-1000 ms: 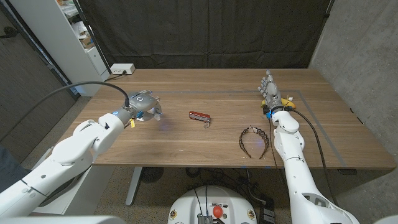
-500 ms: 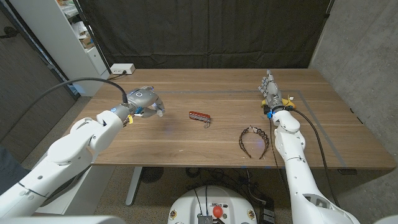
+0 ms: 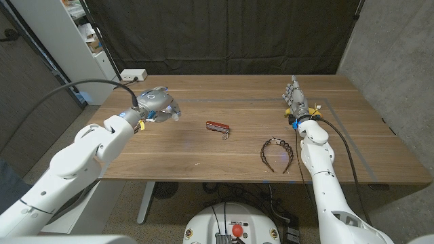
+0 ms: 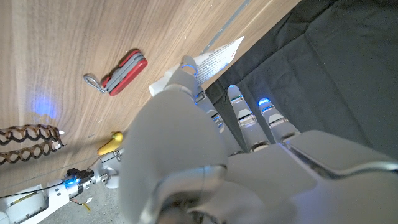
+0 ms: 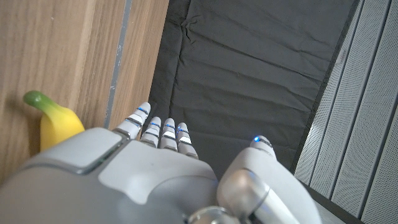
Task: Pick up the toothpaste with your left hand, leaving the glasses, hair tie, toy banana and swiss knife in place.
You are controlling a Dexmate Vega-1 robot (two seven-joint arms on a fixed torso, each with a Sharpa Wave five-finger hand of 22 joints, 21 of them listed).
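My left hand [image 3: 159, 104] grips the white toothpaste tube [image 4: 215, 55] and holds it above the table's left part; the tube's flat end sticks out past the fingers. The red swiss knife [image 3: 218, 127] lies at the table's middle, to the right of that hand, also seen as the knife [image 4: 120, 72]. The brown hair tie [image 3: 278, 152] lies near the front right. The toy banana [image 5: 52, 122] lies beside my right hand [image 3: 296, 99], which is held above the table at the right with its fingers straight and holds nothing.
A white power strip [image 3: 133, 75] sits at the table's [image 3: 203, 159] back left corner, beside a white shelf [image 3: 71, 41]. A grey tape line [image 3: 251, 100] runs across the far part of the table. A dark curtain hangs behind.
My left hand has risen and moved toward the far side with the toothpaste in it. The right hand, knife and hair tie have not moved.
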